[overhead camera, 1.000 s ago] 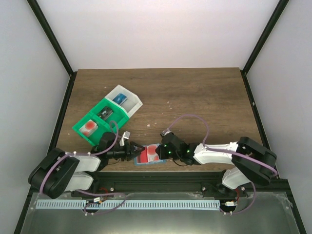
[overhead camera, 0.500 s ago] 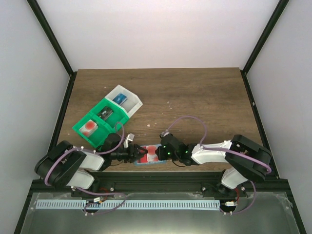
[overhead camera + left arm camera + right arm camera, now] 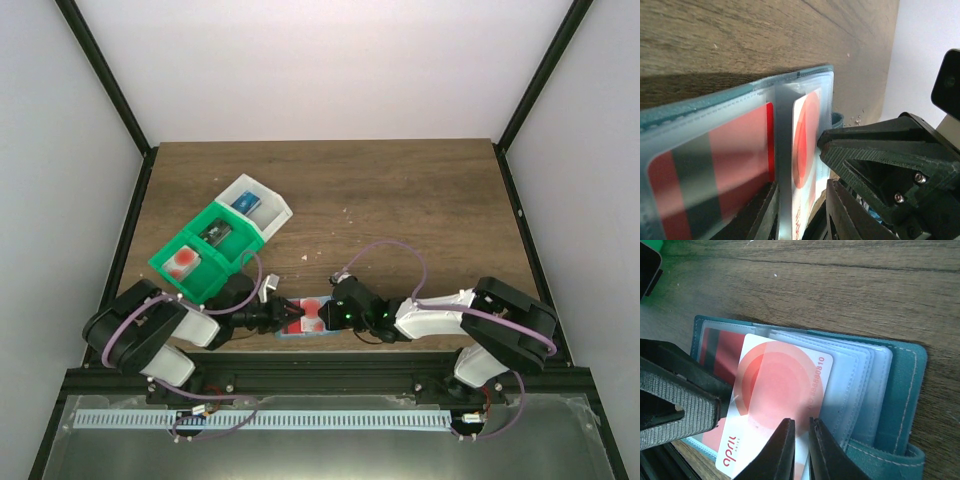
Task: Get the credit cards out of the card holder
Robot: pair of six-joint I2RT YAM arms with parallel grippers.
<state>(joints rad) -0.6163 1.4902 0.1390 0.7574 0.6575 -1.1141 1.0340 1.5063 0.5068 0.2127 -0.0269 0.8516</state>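
The left end effector [image 3: 288, 318] has been moved in over the card holder [image 3: 900, 385], at six o'clock on the worktop [image 3: 400, 200]; its clamp cannot be confirmed. A credit card [image 3: 780, 385] is pinched by the right end effector [image 3: 799, 424]; a straight, flat pull is advised.

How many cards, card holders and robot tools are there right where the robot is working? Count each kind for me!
Cards: 2, the red-spot card and the red striped card tucked inside
Card holder: 1
Tools: 2, the left tool and the right tool
Total: 5
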